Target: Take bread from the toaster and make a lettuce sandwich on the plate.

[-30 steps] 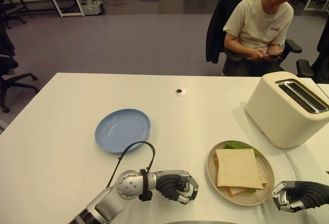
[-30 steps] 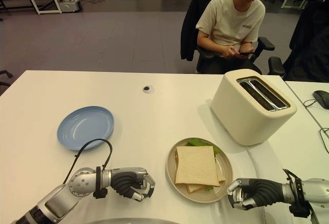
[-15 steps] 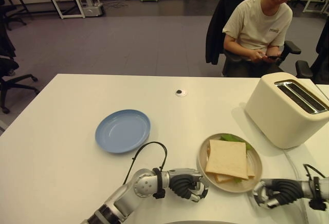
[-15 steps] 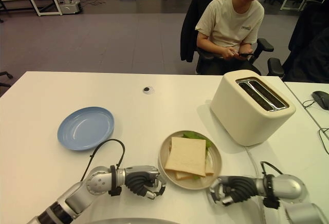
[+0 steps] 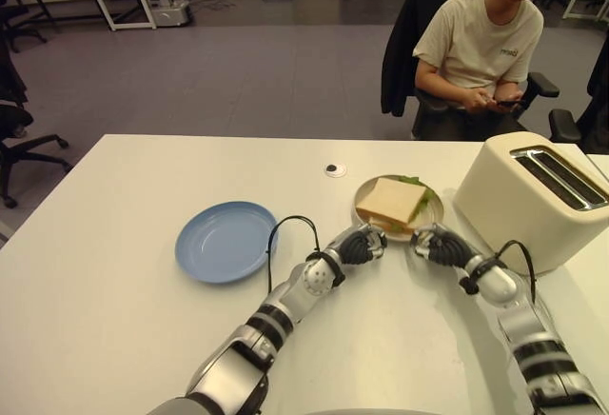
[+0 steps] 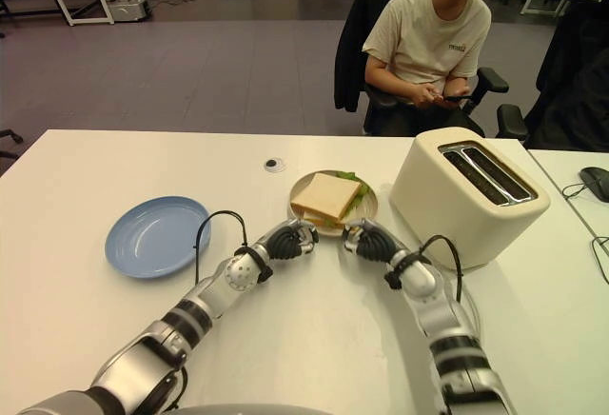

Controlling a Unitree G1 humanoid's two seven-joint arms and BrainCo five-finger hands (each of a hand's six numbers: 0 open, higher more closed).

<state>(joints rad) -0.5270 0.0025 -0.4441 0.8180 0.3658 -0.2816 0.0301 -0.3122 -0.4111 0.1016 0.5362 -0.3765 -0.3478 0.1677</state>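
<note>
Together, curled left hand [image 5: 363,244] and right hand [image 5: 433,244] touch the plate [image 5: 437,209].

The plate [image 6: 298,188] with the lettuce sandwich [image 6: 326,197] is touched at its rim by the curled left hand [image 6: 290,240] and right hand [image 6: 366,239].

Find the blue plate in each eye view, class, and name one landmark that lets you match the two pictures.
Left eye view: the blue plate lies left of centre on the table, to the left of the sandwich plate.
Right eye view: the blue plate sits further toward the left edge, again left of the sandwich plate.
Shared landmark: the toaster at the table's right side.
</note>
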